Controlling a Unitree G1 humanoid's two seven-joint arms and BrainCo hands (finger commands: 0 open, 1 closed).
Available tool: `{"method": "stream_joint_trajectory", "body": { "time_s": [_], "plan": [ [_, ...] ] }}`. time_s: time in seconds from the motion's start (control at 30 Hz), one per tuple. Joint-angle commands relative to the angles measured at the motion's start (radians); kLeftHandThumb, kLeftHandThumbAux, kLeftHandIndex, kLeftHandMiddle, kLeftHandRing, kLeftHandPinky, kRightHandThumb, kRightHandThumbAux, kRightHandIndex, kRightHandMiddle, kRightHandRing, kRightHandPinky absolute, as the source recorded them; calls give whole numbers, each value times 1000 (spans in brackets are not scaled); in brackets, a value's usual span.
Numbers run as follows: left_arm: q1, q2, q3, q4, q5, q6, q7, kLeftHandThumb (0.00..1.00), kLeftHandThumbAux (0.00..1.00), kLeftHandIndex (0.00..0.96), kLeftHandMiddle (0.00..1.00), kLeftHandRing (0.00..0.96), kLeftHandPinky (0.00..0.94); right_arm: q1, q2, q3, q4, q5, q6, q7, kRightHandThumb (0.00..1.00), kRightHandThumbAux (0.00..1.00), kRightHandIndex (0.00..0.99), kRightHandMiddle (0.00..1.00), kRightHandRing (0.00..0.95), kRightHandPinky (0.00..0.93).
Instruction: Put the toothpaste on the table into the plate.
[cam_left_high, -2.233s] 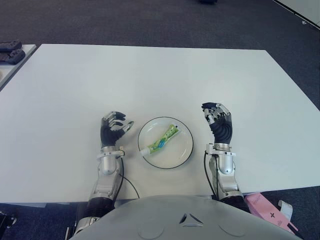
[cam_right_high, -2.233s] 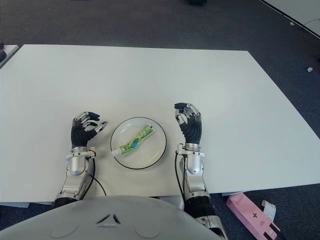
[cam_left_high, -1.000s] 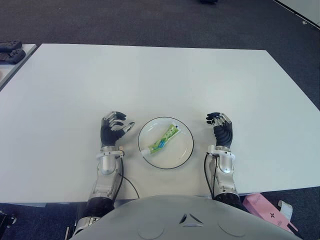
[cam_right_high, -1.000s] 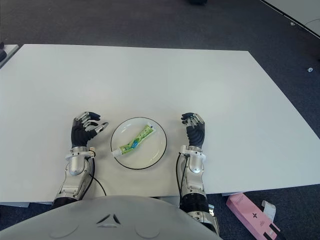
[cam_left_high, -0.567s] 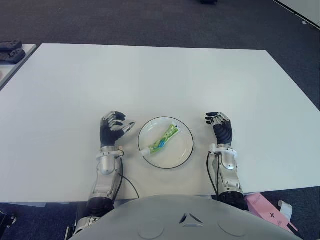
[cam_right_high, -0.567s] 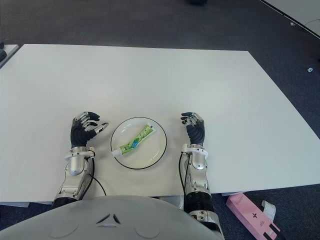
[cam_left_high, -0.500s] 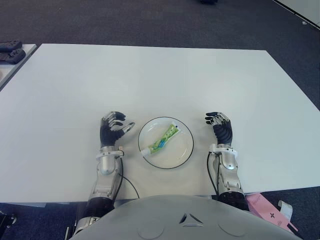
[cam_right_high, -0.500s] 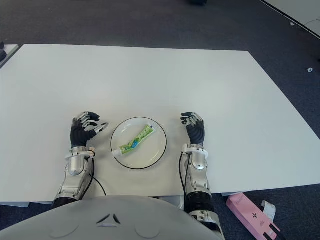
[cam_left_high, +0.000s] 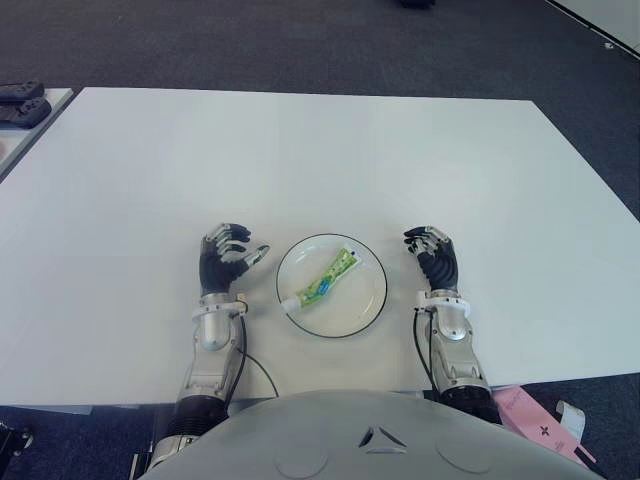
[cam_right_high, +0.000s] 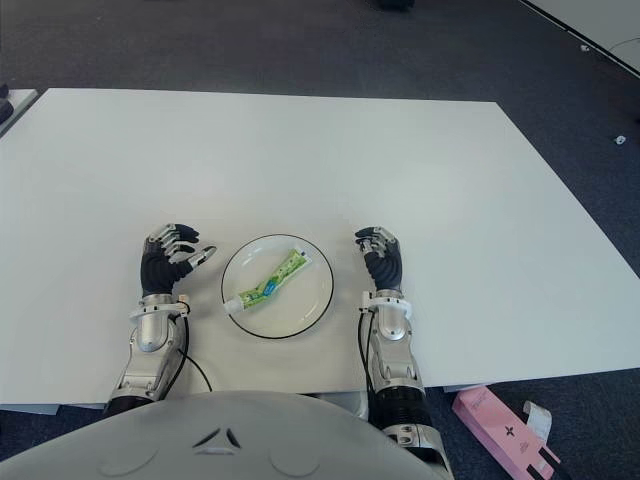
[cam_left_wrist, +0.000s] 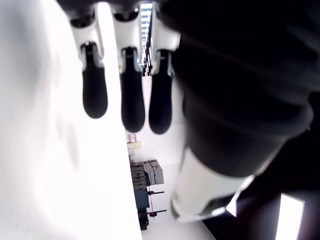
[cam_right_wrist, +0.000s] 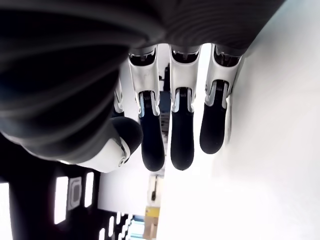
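A green toothpaste tube (cam_left_high: 326, 279) with a white cap lies diagonally inside the white, dark-rimmed plate (cam_left_high: 366, 305) near the table's front edge. My left hand (cam_left_high: 226, 258) shows just left of the plate, fingers relaxed and holding nothing. Just right of the plate is my right hand (cam_left_high: 434, 256), its fingers loosely extended and empty. In the wrist views the left fingers (cam_left_wrist: 121, 97) and right fingers (cam_right_wrist: 181, 135) hang straight beside the white tabletop with nothing between them.
The white table (cam_left_high: 320, 160) stretches wide behind the plate. Dark objects (cam_left_high: 20, 100) lie on another surface at the far left. A pink box (cam_left_high: 535, 418) lies on the floor at the front right, below the table edge.
My right hand has come down toward the tabletop and shifted slightly. The left hand, plate and toothpaste have stayed in place.
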Motion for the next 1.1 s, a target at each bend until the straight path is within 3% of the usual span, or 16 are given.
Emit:
{"method": "stream_joint_trajectory", "body": {
  "time_s": [0.03,0.83,1.1],
  "plan": [
    [19,6,-1,10,4,31,-17,0,998,482,492,509,523,30,5,12,12,-15,59,1,716,730,426,454,429,421],
    [31,23,-17,-15,12,82,-35,49,998,485,487,511,524,54,7,23,-23,-28,81,-2,718,731,426,448,423,420],
    [37,17,-14,-28,8,106,-40,114,998,484,488,490,486,60,11,22,-33,-28,84,-4,717,732,425,446,427,427]
  ]
}}
